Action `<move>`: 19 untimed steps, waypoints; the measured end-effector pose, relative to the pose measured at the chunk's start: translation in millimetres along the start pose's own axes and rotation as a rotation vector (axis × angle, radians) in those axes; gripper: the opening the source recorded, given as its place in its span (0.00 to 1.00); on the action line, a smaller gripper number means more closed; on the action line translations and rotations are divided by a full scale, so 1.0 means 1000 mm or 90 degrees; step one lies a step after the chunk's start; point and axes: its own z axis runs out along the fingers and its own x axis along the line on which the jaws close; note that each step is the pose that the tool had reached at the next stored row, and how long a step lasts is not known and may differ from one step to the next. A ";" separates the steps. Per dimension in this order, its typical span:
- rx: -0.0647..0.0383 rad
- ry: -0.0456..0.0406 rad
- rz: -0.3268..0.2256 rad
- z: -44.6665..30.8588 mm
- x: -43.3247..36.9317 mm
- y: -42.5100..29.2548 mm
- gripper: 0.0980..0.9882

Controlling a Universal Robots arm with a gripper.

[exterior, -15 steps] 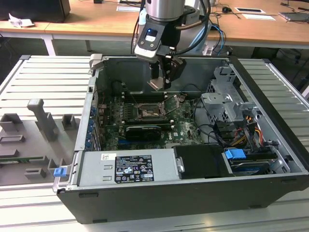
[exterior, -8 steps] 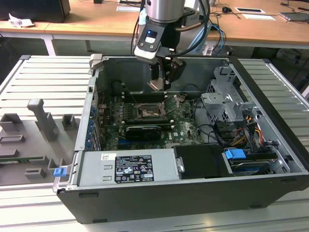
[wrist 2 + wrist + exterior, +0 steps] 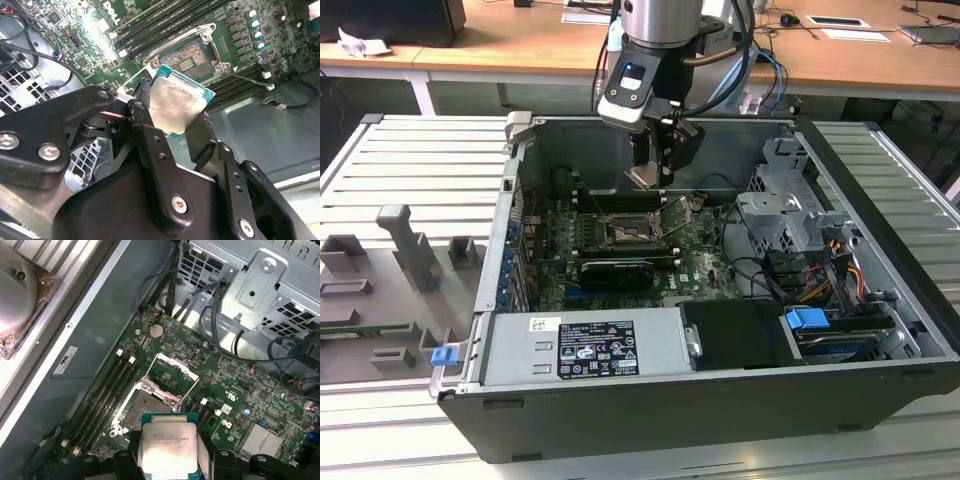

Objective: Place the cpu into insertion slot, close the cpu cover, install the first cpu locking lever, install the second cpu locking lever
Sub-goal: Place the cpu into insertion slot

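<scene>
Silver-beige metal catches the light between my fingers (image 3: 143,117): the chip (image 3: 177,107), green-edged, is pinched by two opposite edges. My gripper (image 3: 172,117) is clenched on it, one black finger on each side, as both wrist views show (image 3: 168,450).

In the exterior view my gripper (image 3: 658,165) hangs inside the open computer case (image 3: 880,330). The chip (image 3: 645,178) is in the air above the socket (image 3: 625,232), clear of it and not touching.

The socket (image 3: 145,407) lies open below the chip (image 3: 167,447), and its dark bed of contacts is bare inside the grey metal rim. In the second wrist view the socket (image 3: 187,57) sits just past the chip's far edge.

The cover frame (image 3: 173,362) is lifted off the socket. It stands up at the socket's edge on the side toward the round coin battery (image 3: 156,330). A thin metal lever (image 3: 248,80) angles away from one corner of the socket across the green board (image 3: 235,390). Long black memory slots (image 3: 107,390) run alongside the socket, on the side nearest the case wall.
</scene>
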 end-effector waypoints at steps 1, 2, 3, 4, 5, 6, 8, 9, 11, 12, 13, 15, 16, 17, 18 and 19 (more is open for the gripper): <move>0.000 0.0000 0.001 0.0001 0.0000 0.0000 0.48; 0.000 -0.0001 0.001 0.0001 0.0000 0.0000 0.48; 0.000 -0.0002 0.002 0.0002 0.0000 0.0000 0.48; 0.000 -0.0002 0.003 0.0002 0.0000 0.0000 0.48; 0.000 -0.0003 0.004 0.0003 0.0000 0.0000 0.48; 0.000 -0.0004 0.005 0.0003 0.0000 0.0000 0.48; 0.000 -0.0007 0.008 0.0004 0.0000 0.0000 0.48; 0.000 -0.0008 0.010 0.0005 0.0000 -0.0001 0.48; 0.000 -0.0012 0.014 0.0006 0.0000 -0.0001 0.48; 0.000 -0.0013 0.016 0.0007 0.0000 -0.0001 0.48; 0.000 -0.0014 0.017 0.0007 0.0000 -0.0001 0.48; 0.000 -0.0019 0.024 0.0009 0.0000 -0.0001 0.48; 0.000 -0.0021 0.026 0.0010 0.0000 -0.0001 0.48; -0.001 -0.0024 0.029 0.0011 0.0000 -0.0001 0.48; -0.001 -0.0025 0.031 0.0011 0.0000 -0.0001 0.48; -0.001 -0.0027 0.033 0.0012 0.0000 -0.0001 0.48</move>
